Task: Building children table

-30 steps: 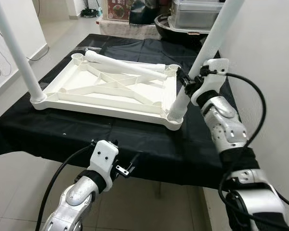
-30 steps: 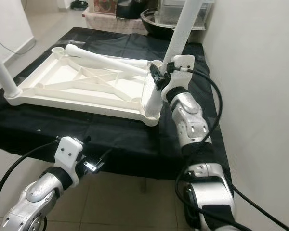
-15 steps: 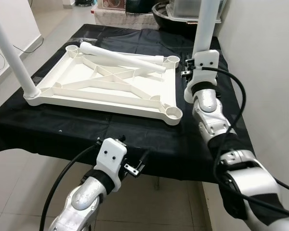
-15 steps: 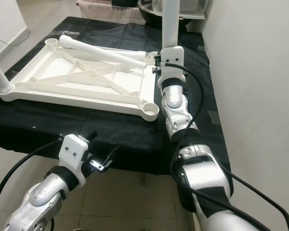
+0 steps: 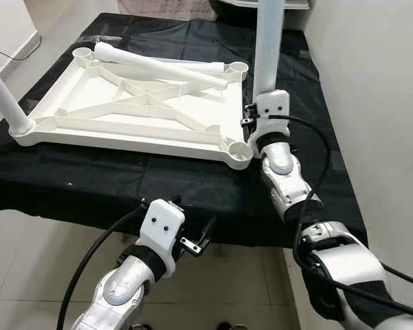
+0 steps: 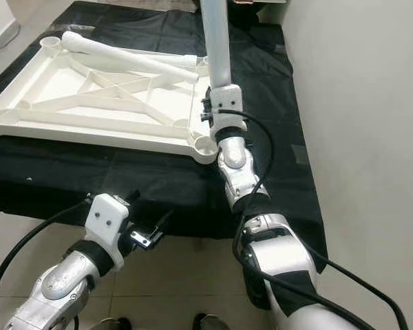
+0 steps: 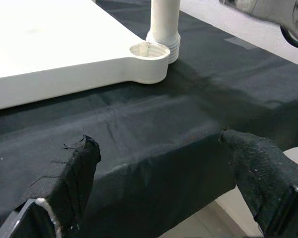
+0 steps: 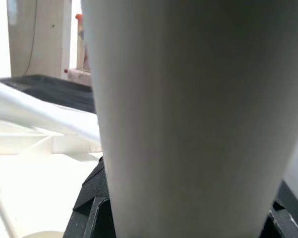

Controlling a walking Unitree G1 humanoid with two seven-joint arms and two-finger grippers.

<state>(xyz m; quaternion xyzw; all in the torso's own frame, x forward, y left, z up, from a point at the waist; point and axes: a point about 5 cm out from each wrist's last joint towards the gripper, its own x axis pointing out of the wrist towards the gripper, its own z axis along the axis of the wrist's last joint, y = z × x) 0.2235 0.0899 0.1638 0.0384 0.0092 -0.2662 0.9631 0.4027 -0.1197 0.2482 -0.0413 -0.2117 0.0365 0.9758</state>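
The white tabletop (image 5: 138, 110) lies upside down on a black cloth (image 5: 193, 185) covering a table, two loose legs (image 5: 158, 64) resting across it. The right gripper (image 5: 251, 118) grasps an upright leg (image 5: 267, 48) beside the near right corner socket (image 5: 239, 149). Another leg (image 5: 3, 103) stands in the near left corner. The left gripper (image 7: 159, 163) hangs spread apart, holding nothing, at the cloth's front edge, over tiled floor (image 5: 27, 254). A pale wall (image 5: 378, 103) runs close along the right.

Tabletop (image 5: 89, 96): white moulded plastic, smooth, slight sheen, ribbed underside. Legs (image 5: 267, 48): same white plastic, smooth, semi-gloss. Counter cloth (image 5: 110, 185): black fabric, matt, creased. Left gripper (image 7: 161, 163) fingers (image 7: 72, 173): black, coarse textile-like cover. Arms: silver metal, glossy, black cables. Floor (image 5: 27, 254): pale glossy tiles.
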